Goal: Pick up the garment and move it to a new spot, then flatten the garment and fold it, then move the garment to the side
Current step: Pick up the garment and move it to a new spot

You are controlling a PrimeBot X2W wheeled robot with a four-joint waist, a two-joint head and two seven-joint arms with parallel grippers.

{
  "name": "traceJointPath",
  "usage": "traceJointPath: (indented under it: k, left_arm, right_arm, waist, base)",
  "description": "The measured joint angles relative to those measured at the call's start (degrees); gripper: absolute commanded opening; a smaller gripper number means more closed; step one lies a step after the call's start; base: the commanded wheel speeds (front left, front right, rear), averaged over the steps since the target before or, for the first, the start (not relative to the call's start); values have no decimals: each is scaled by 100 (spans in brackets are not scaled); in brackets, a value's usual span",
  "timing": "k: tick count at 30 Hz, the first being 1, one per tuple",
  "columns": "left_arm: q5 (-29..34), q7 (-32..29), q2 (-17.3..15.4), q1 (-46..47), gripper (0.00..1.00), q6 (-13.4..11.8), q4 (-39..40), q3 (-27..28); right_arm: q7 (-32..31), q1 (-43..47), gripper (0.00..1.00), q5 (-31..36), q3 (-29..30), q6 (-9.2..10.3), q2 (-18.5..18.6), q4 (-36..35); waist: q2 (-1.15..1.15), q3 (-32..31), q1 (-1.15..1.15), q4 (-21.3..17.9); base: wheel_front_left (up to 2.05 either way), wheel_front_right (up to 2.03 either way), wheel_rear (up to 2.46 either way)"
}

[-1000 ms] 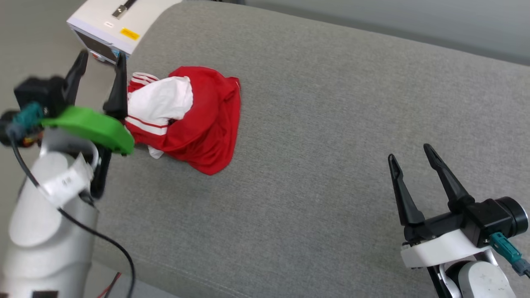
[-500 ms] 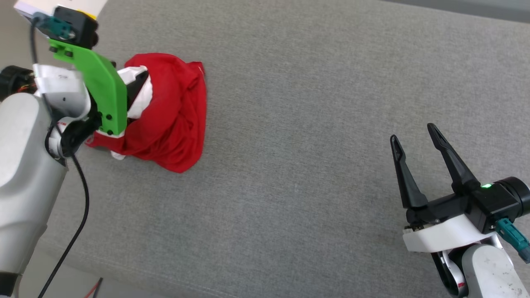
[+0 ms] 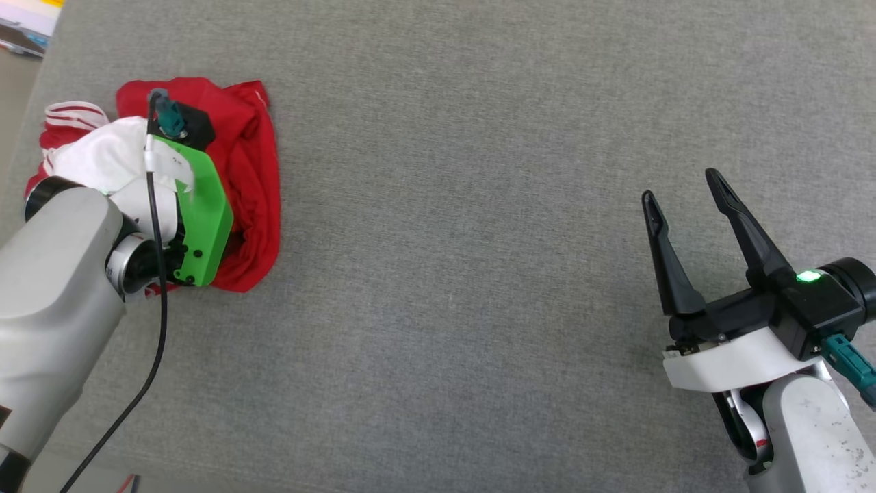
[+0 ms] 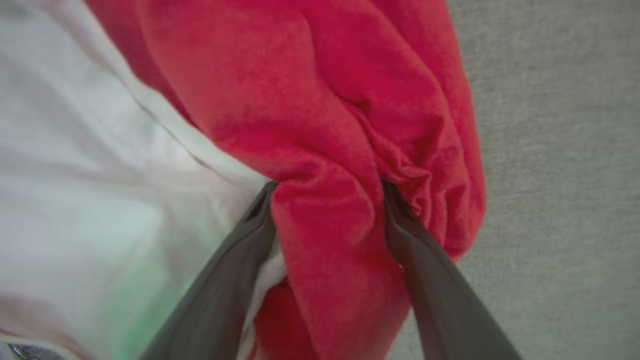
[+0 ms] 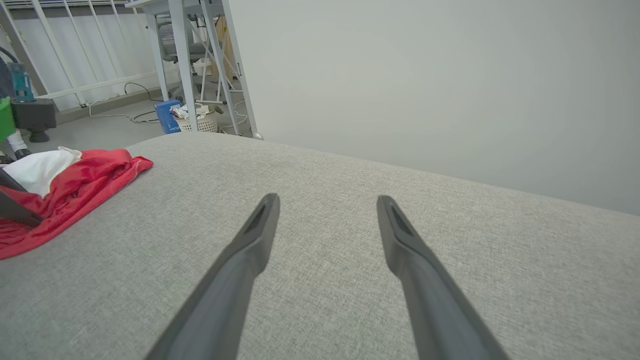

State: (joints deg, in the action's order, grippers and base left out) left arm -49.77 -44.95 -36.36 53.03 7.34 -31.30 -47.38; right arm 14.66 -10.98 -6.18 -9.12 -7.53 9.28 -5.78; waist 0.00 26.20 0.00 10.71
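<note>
The garment (image 3: 256,171), red with a white sleeve and striped trim, lies crumpled at the far left of the grey upholstered surface (image 3: 479,274). My left arm's green wrist mount (image 3: 202,219) sits over it, pointing down and hiding the fingers. In the left wrist view, my left gripper (image 4: 327,187) is open and pushed into the garment (image 4: 310,100), a red fold bulging between the fingers and white cloth to their left. My right gripper (image 3: 679,185) hovers open at the lower right, far from the shirt, nothing between its fingers (image 5: 260,225). The garment (image 5: 75,185) shows at that view's left.
A white box (image 3: 24,27) peeks in at the top left corner, past the surface's left edge. In the right wrist view, white table legs (image 5: 185,60), a blue box (image 5: 167,116) and a basket stand on the floor behind, with a pale wall (image 5: 425,75) beyond the surface.
The head camera has shifted, sliding the scene left and up. My left gripper swung from beside the garment, fingers up, to pointing down into it. The right gripper stays open.
</note>
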Motion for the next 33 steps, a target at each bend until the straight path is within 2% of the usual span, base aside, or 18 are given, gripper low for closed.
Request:
traceJointPath:
  k: [6, 7, 8, 15, 21, 26, 29, 33]
  left_arm:
    - [-379, 62, -34, 123, 100, 45, -414, -136]
    - [-419, 94, -37, 138, 89, 49, -467, -158]
    - [-475, 134, -38, 150, 0, 49, -511, -179]
    - [-628, 923, -152, 229, 0, 40, -608, -454]
    - [-554, 1881, -288, 505, 0, 40, -48, -665]
    - [-366, 2388, -396, 805, 0, 40, 460, -896]
    - [-165, 2535, -356, 886, 0, 40, 737, -1117]
    - [26, 2680, -93, 968, 0, 40, 1048, -1435]
  right_arm:
    - [0, -68, 100, -14, -44, 0, -30, 69]
    - [0, -82, 100, -15, -40, 0, -35, 87]
    - [0, -86, 100, -15, -34, 0, -40, 96]
    - [0, -83, 100, -23, 11, 0, -87, 144]
    - [0, -66, 100, -67, 91, 0, -180, 145]
    - [0, 35, 100, -69, 202, 0, -300, 136]
    - [1, 102, 100, -75, 267, 0, -377, 131]
    - [5, 158, 100, -77, 333, 0, -450, 110]
  waist:
    - [1, 123, 0, -184]
    - [1, 132, 0, -206]
    - [1, 132, 0, -217]
    - [0, -40, 0, -208]
    - [0, -272, 0, -251]
    - [0, -488, 0, -359]
    - [0, -596, 0, -488]
    - [0, -699, 0, -718]
  base:
    - [0, 0, 0]
    - [0, 0, 0]
    - [0, 0, 0]
    - [0, 0, 0]
    - [0, 0, 0]
    - [0, 0, 0]
    - [0, 0, 0]
    - [0, 0, 0]
